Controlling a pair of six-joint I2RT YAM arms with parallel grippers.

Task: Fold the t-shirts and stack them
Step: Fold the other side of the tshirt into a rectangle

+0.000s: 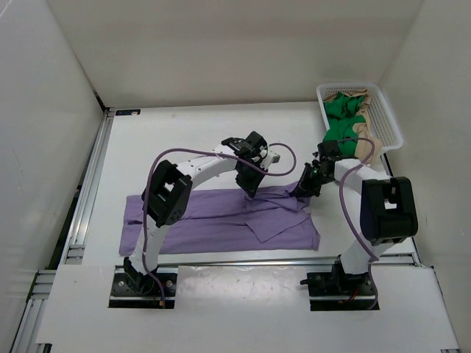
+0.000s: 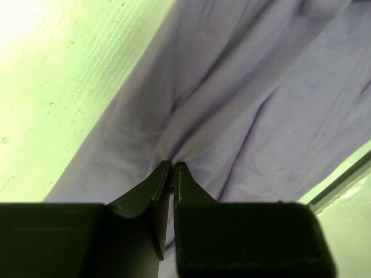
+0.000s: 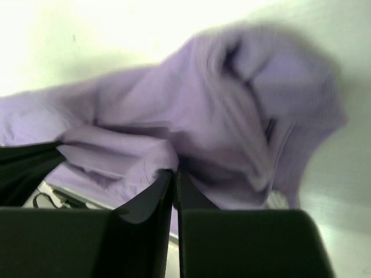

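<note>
The lavender t-shirt (image 1: 213,217) lies spread wide across the near half of the table, its right part creased and folded over. My left gripper (image 1: 249,190) is down at the shirt's far edge near the middle. In the left wrist view the left gripper (image 2: 172,169) is shut on a pinch of lavender cloth (image 2: 243,104), whose folds run into the tips. My right gripper (image 1: 300,191) is at the shirt's far right corner. Close up, the right gripper (image 3: 175,174) is shut on bunched, blurred lavender cloth (image 3: 220,104). A green t-shirt (image 1: 342,118) and a beige t-shirt (image 1: 366,143) lie in the basket.
A white mesh basket (image 1: 390,110) stands at the back right corner, close behind the right arm. White walls enclose the table on the left, back and right. A metal rail (image 1: 88,184) runs along the left edge.
</note>
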